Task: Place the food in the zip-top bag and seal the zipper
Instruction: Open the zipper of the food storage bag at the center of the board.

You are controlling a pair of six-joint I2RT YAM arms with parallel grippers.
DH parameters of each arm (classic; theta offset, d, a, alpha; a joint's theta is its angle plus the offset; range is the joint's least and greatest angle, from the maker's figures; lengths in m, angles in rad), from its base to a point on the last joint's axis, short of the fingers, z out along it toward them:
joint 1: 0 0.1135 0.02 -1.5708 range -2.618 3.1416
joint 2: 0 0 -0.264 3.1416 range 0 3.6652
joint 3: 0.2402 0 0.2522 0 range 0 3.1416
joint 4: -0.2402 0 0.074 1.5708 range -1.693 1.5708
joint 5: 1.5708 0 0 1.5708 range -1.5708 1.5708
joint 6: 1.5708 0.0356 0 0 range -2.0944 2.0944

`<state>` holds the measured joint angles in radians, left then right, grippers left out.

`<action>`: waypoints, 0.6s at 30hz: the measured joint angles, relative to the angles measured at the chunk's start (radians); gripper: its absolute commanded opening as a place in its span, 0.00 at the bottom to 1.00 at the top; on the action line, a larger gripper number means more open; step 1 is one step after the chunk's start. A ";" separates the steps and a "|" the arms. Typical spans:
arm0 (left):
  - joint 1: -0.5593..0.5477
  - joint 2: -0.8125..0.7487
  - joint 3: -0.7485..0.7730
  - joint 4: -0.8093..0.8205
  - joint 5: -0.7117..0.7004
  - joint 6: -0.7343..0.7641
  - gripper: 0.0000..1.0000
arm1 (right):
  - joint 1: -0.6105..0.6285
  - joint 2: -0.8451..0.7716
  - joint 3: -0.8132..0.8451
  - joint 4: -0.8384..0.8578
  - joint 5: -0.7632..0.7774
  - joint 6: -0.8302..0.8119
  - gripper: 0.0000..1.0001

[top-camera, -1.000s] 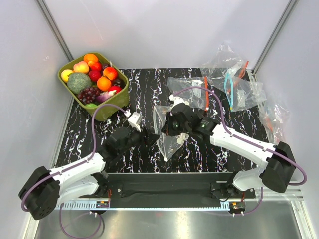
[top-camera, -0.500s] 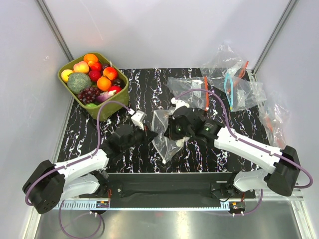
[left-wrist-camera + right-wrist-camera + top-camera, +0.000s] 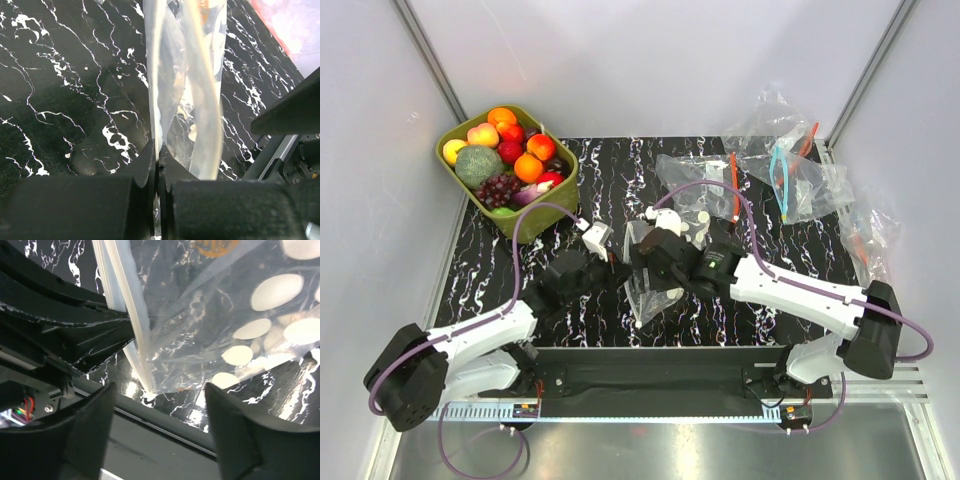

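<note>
Black marble table (image 3: pixel 610 165), food (image 3: pixel 510 150) piled in the green tub (image 3: pixel 535 226) at the far-left corner. Dotted zip-top bag (image 3: pixel 640 298) hangs mid-table between the arms: left fingers (image 3: pixel 142 167) clenched on its edge, right fingers (image 3: pixel 90 435) spread wide either side of its zipper (image 3: pixel 131 305), not gripping

I see a black table (image 3: pixel 610 170) veined in white. An olive-green tub (image 3: pixel 532 224) stands at its far-left corner, and a heap of clear bags (image 3: pixel 790 175) lies at the far-right corner. Mid-table, the zip-top bag (image 3: pixel 642 293) is held up with its lower corner off the surface.
</note>
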<state>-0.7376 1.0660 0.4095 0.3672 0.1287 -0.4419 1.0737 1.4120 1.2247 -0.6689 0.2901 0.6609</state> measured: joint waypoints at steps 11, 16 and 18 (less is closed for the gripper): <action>0.000 -0.024 0.000 0.000 0.000 0.000 0.00 | 0.045 -0.185 -0.182 0.177 0.138 0.097 1.00; 0.000 -0.040 0.000 0.001 0.001 0.000 0.00 | 0.060 -0.129 -0.117 0.145 0.189 0.122 0.94; 0.000 -0.042 0.000 0.001 0.002 0.000 0.00 | 0.082 -0.061 -0.062 0.119 0.216 0.121 0.89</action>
<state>-0.7376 1.0241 0.4095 0.3679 0.1307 -0.4423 1.1557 1.3506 1.1625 -0.5495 0.5056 0.7822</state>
